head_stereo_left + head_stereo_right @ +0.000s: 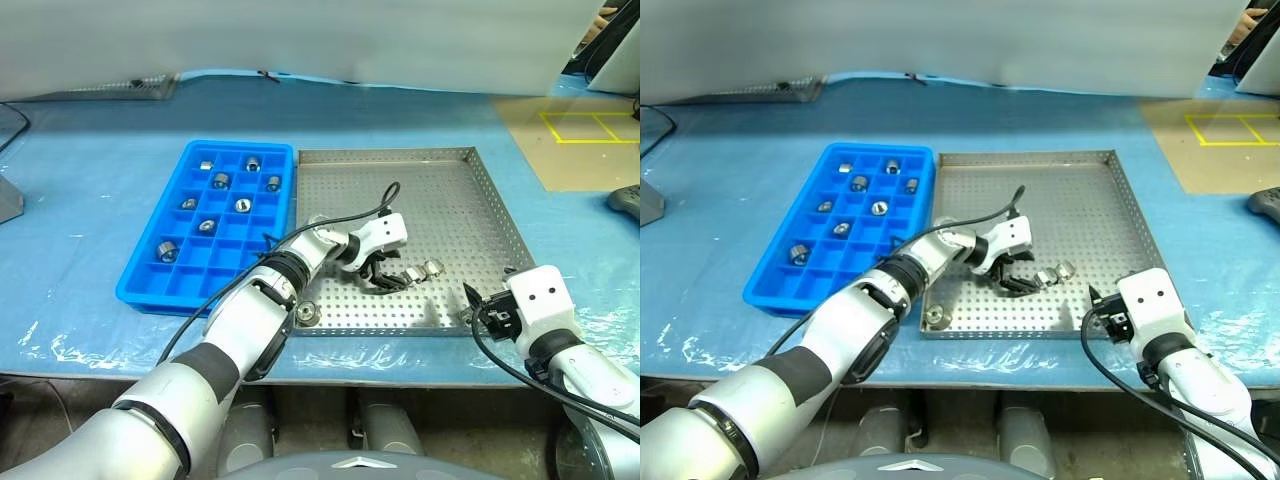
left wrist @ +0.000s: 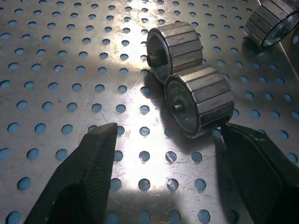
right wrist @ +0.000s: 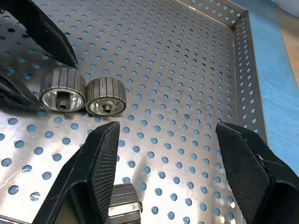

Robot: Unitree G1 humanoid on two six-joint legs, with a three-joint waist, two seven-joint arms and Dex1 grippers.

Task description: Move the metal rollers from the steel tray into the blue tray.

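The surface (image 1: 90, 190) is covered with a blue plastic sheet, wrinkled and glossy along its near edge. A pale wall or board (image 1: 300, 40) runs across the far side. At the far left, a flat grey perforated piece (image 1: 120, 90) lies on the sheet by the wall. A thin dark cable (image 1: 10, 125) curves in at the left edge. On the far right, yellow tape lines (image 1: 590, 127) mark squares on a tan patch of the table, and a dark grey object (image 1: 625, 200) pokes in at the right edge.

Even bright overhead light, sharp focus, hot glare on the steel tray (image 2: 135, 28) floor, soft short shadows.
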